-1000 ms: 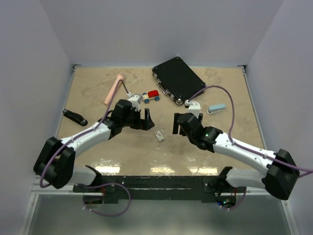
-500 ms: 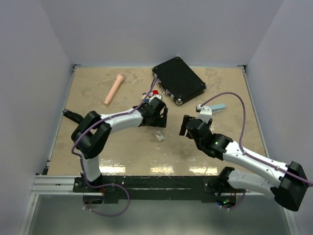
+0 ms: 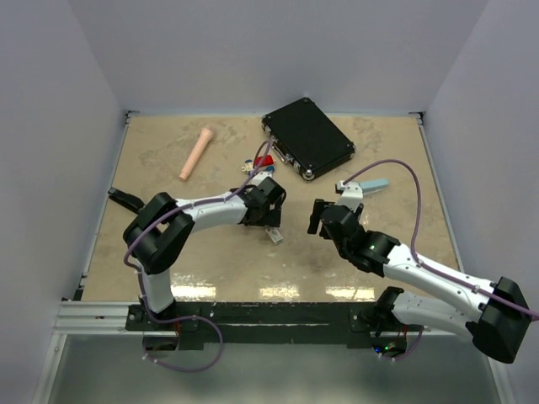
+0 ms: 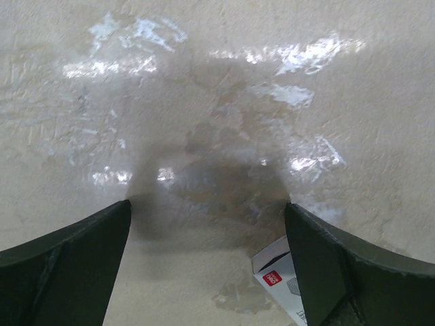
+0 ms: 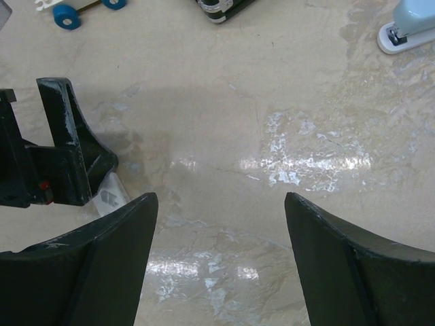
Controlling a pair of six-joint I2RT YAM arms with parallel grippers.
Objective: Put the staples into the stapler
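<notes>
A tiny white cardboard box (image 3: 274,234) lies mid-table. In the left wrist view the box (image 4: 277,272) sits just inside my right finger (image 4: 340,272). No silvery staple strip shows in any view. My left gripper (image 3: 268,221) is open and low over the table, empty, with the box at its edge (image 4: 207,207). My right gripper (image 3: 314,217) is open and empty (image 5: 221,200), a short way right of the box (image 5: 109,198). A light-blue stapler (image 3: 373,185) lies behind the right gripper and shows in the right wrist view (image 5: 408,24). A black stapler (image 3: 126,199) lies at the far left.
A black case (image 3: 306,137) stands at the back middle. A pink cylinder (image 3: 196,152) lies back left. A small toy car (image 3: 259,162) sits behind the left gripper and shows in the right wrist view (image 5: 68,15). Walls enclose the table on three sides.
My left arm has swung right and come down by the white box. My right arm has shifted slightly right and toward the front. Both grippers stay open.
</notes>
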